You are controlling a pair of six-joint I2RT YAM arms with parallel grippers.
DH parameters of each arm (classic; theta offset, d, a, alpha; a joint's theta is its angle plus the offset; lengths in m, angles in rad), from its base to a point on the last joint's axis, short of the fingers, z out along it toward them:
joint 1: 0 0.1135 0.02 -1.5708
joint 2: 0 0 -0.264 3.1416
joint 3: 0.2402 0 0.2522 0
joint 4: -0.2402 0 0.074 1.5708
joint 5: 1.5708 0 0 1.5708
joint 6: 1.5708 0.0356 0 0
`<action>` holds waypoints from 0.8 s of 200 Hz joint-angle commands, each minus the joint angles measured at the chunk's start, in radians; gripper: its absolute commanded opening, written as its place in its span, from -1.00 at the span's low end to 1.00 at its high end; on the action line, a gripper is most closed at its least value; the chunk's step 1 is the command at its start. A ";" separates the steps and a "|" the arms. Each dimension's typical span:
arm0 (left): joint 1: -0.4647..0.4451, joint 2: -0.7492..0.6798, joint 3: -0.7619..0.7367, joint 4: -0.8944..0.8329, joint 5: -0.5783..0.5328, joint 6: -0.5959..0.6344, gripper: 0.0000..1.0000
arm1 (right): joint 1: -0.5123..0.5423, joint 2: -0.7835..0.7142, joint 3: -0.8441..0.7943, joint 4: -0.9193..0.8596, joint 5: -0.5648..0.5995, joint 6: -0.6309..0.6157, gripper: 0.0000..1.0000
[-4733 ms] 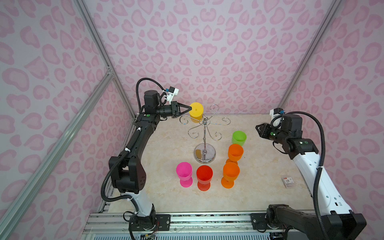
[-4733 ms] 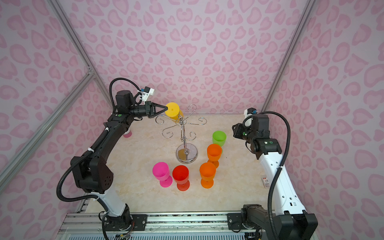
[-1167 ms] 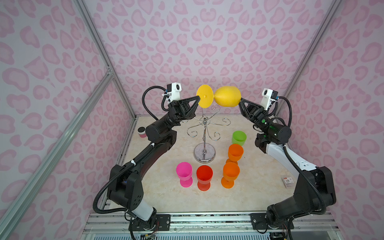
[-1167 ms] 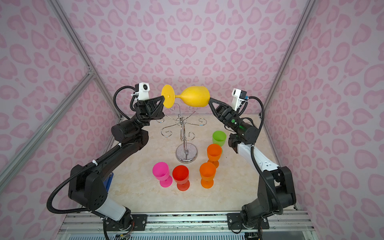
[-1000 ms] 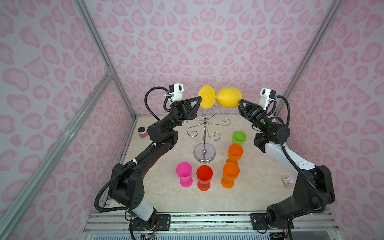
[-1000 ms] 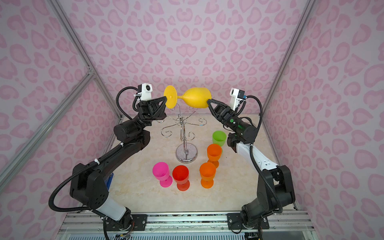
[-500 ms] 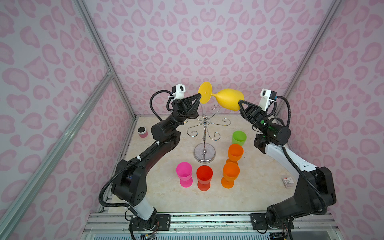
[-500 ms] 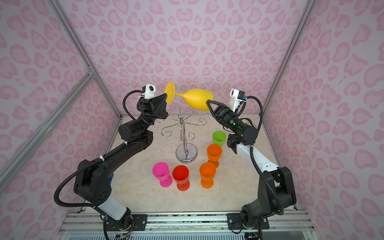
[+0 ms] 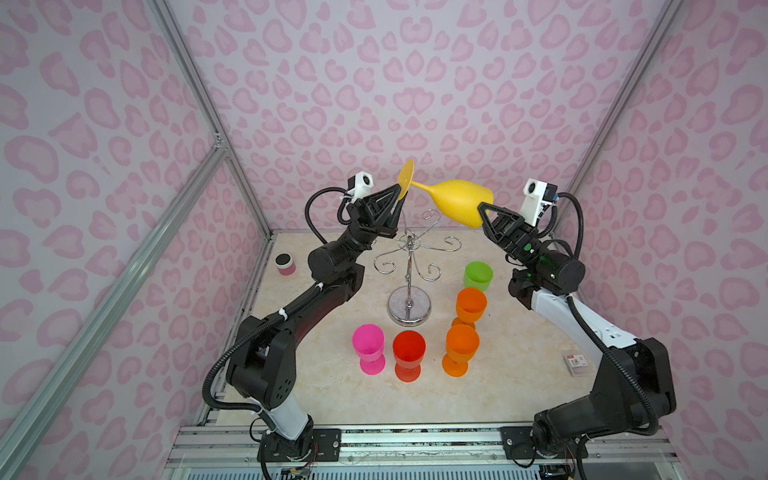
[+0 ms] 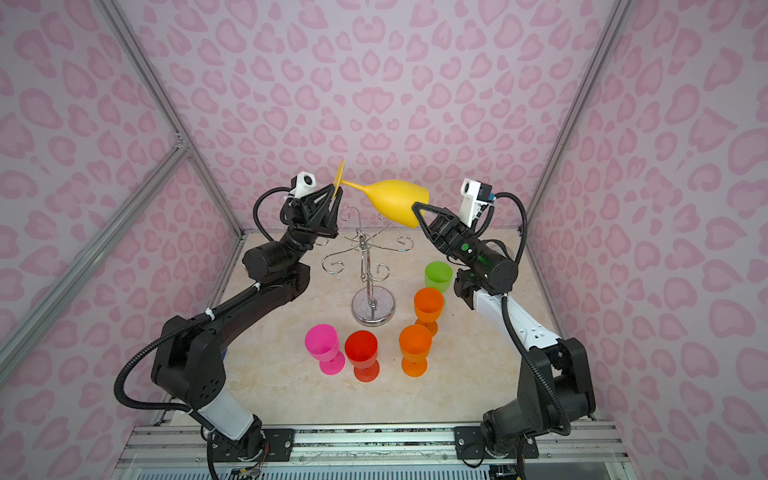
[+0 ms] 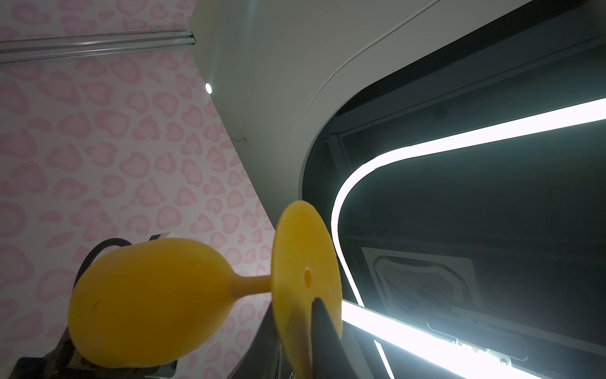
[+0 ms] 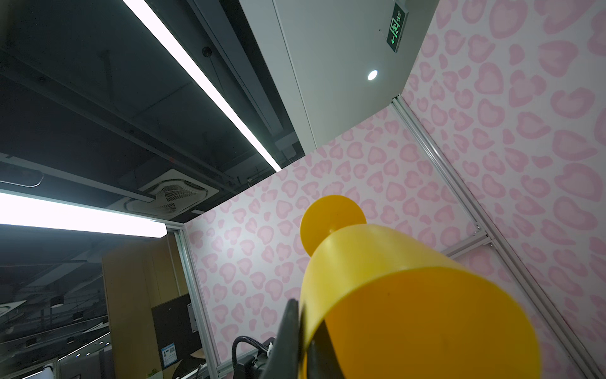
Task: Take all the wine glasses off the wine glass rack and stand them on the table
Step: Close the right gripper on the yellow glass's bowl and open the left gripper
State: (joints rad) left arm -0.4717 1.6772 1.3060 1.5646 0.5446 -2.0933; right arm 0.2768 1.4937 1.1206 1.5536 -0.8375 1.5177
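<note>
The yellow wine glass (image 9: 453,199) (image 10: 395,197) lies almost level in the air above the chrome wine glass rack (image 9: 409,266) (image 10: 365,266), touching none of its arms. My right gripper (image 9: 481,206) (image 12: 303,311) is shut on the rim of the glass's bowl (image 12: 377,262), one finger inside and one outside. My left gripper (image 9: 400,194) (image 11: 295,302) has a finger on each side of the lower edge of the round foot (image 11: 305,262). Whether it still presses on the foot does not show.
Pink (image 9: 368,340), red (image 9: 409,349), two orange (image 9: 461,343) (image 9: 471,303) and green (image 9: 478,274) goblets stand on the beige table in front and to the right of the rack. A small dark-lidded jar (image 9: 284,264) sits far left, a small box (image 9: 575,365) at the right.
The glass went from the rack, held by my left gripper alone, to high above it between both. In the last second the right jaws closed on the rim and the foot end rose slightly.
</note>
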 commanded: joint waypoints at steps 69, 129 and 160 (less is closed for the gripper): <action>-0.008 -0.042 -0.049 0.031 -0.001 0.032 -0.03 | -0.030 -0.016 0.022 -0.030 0.018 0.002 -1.00; -0.019 -0.119 -0.163 0.031 0.066 0.178 0.28 | -0.047 -0.126 0.135 -0.697 0.000 -0.409 -1.00; -0.019 -0.205 -0.195 -0.041 0.138 0.319 0.31 | 0.027 -0.192 0.349 -1.397 0.152 -0.906 -1.00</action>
State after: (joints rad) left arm -0.4911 1.5372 1.1248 1.5524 0.6086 -1.9240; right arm 0.2569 1.3266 1.3472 0.7574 -0.7975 1.0634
